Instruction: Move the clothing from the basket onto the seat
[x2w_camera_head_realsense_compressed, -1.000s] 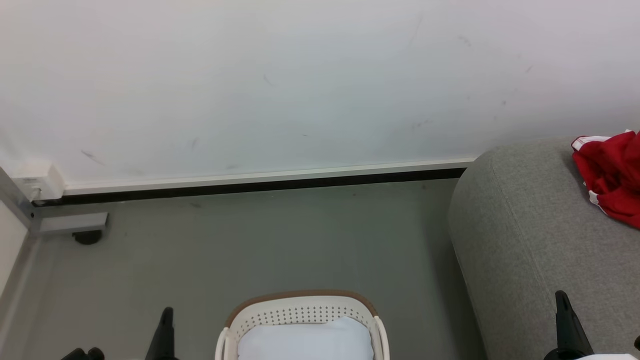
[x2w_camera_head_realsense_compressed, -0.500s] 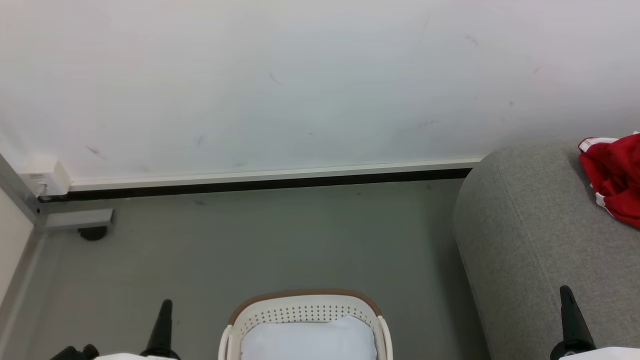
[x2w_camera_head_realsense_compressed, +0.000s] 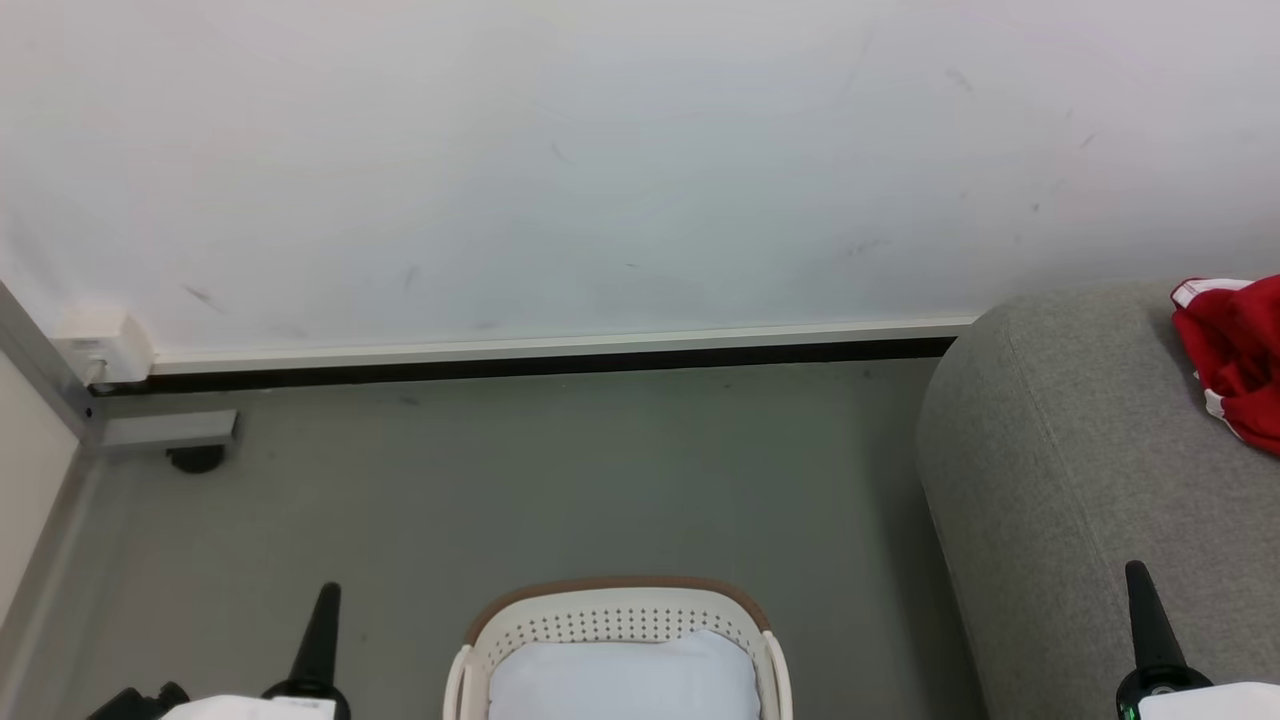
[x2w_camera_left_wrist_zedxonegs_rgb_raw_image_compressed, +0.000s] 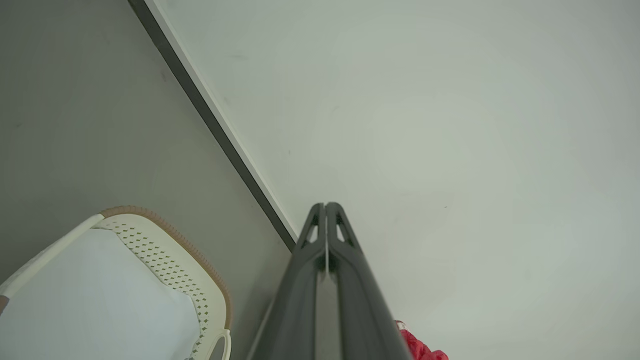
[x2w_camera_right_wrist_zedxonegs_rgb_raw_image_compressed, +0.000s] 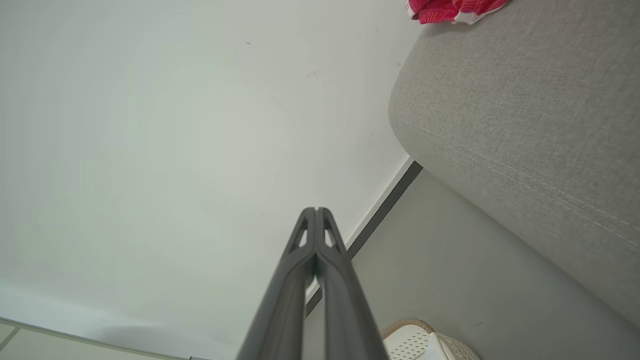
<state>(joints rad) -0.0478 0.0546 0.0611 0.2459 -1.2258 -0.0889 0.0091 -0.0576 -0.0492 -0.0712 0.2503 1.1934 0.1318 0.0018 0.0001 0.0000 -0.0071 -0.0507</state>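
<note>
Red clothing (x2w_camera_head_realsense_compressed: 1235, 355) with white trim lies on the grey seat (x2w_camera_head_realsense_compressed: 1080, 450) at the right edge of the head view, and again as clothing (x2w_camera_right_wrist_zedxonegs_rgb_raw_image_compressed: 452, 10) on the seat (x2w_camera_right_wrist_zedxonegs_rgb_raw_image_compressed: 525, 100) in the right wrist view. The cream basket (x2w_camera_head_realsense_compressed: 615, 620) stands on the floor at bottom centre, holding a plain pale pad (x2w_camera_head_realsense_compressed: 625, 680). My left gripper (x2w_camera_head_realsense_compressed: 322, 620) is shut, left of the basket; in its wrist view the left gripper (x2w_camera_left_wrist_zedxonegs_rgb_raw_image_compressed: 325, 206) has nothing between its fingers. My right gripper (x2w_camera_head_realsense_compressed: 1142, 605) is shut over the seat's front; the right gripper (x2w_camera_right_wrist_zedxonegs_rgb_raw_image_compressed: 316, 210) is empty too.
A white wall (x2w_camera_head_realsense_compressed: 600, 160) with a dark baseboard (x2w_camera_head_realsense_compressed: 540, 365) runs behind the grey floor (x2w_camera_head_realsense_compressed: 550, 480). At the far left a grey metal frame with a small black caster (x2w_camera_head_realsense_compressed: 195, 458) stands by the wall. The basket rim (x2w_camera_left_wrist_zedxonegs_rgb_raw_image_compressed: 165, 240) lies beside my left fingers.
The whole head view has shifted slightly rightward, so the camera turned a little to the left. Both grippers have risen a bit higher into view. Clothing, basket and seat have not moved.
</note>
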